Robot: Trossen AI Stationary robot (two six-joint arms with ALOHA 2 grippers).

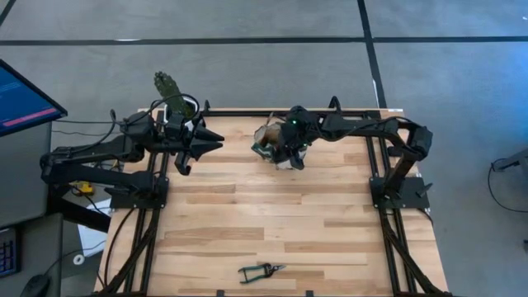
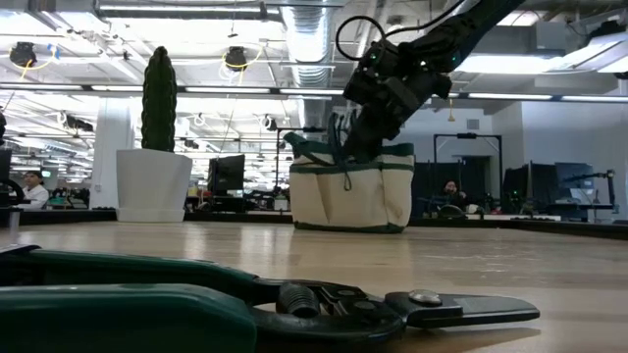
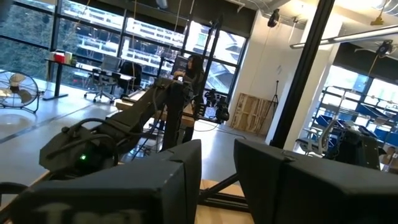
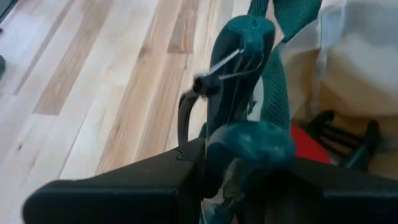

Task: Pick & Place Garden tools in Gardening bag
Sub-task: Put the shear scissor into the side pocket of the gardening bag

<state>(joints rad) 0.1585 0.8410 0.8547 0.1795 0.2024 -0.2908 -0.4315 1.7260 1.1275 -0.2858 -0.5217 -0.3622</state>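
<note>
Nearest the desk's front edge, a pair of green-handled pruning shears (image 1: 261, 271) lies flat on the wood, blades closed, well apart from both arms and apparently the one implement not yet collected. Across the butcher-block desk (image 1: 272, 223), the right tool (image 4: 245, 162) hangs over the beige, green-trimmed gardening bag (image 2: 351, 188), its fingers clamped on the teal handles of a second pair of shears (image 4: 239, 74), held upright so they can drop straight through the opening. Directly beneath that tool, a red-and-black item (image 4: 308, 142) already sits in the bag between its green straps. Well above it, well off to its side, the left tool (image 1: 200, 142) waits above the desk, fingers parted with a narrow gap and nothing between them. Just behind the left tool, at the desk's far corner, stands a potted cactus (image 2: 158, 147), kept clear of the work.
</note>
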